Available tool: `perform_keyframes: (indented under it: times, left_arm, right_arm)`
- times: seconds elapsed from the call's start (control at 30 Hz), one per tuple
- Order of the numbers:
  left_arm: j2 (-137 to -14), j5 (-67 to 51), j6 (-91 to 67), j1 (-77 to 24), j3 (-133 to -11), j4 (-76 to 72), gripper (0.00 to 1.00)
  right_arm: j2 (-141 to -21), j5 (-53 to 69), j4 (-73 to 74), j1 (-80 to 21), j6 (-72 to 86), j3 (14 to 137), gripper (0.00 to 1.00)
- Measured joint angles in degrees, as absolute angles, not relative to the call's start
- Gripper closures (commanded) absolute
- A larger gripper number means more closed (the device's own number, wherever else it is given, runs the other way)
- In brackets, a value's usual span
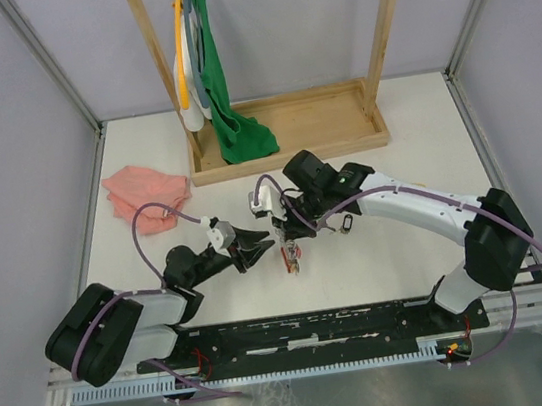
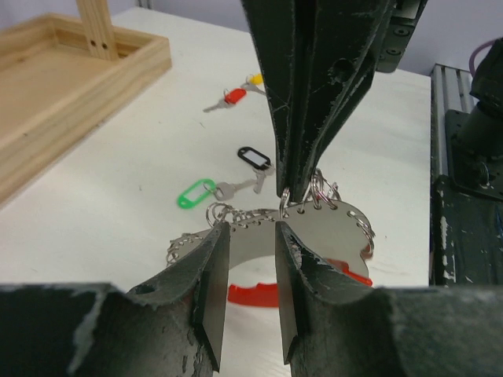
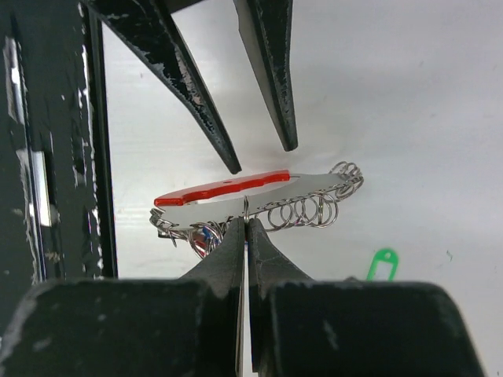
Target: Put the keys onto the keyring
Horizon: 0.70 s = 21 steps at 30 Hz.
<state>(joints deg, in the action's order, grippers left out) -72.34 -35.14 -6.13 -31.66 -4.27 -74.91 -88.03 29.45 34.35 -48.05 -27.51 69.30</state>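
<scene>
Silver-and-red keyring [image 2: 322, 224], mid-bench toward the front edge, is being pinched by the right gripper [image 3: 245, 225]; left gripper [image 2: 250, 233] is hovering parted. Green key [image 2: 195, 193], black key [image 2: 253, 157], red key [image 2: 233, 96] and yellow key [image 2: 253, 79] are lying unthreaded.

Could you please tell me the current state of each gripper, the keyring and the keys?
left gripper: open, fingers just short of the keyring.
right gripper: shut on one of the keyring's small rings.
keyring: held by the right gripper.
green key: loose on the table.
black key: loose on the table.
red key: loose, beside the yellow key.
yellow key: loose.
</scene>
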Motion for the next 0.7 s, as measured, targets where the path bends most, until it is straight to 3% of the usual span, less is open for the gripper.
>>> perform_keyframes:
  times: [0.23,0.7]
  left_arm:
    - [-83.33,-36.62,-6.17,-34.13,-4.47,-82.06,0.64]
    - [-86.0,-38.11,-6.07,-36.32,-6.81,-84.27,0.65]
  right_arm:
    - [-93.8,23.31,47.7,-49.69,-30.79,76.64,0.99]
    - [-95.55,21.17,53.76,-51.4,-32.64,79.99,0.99]
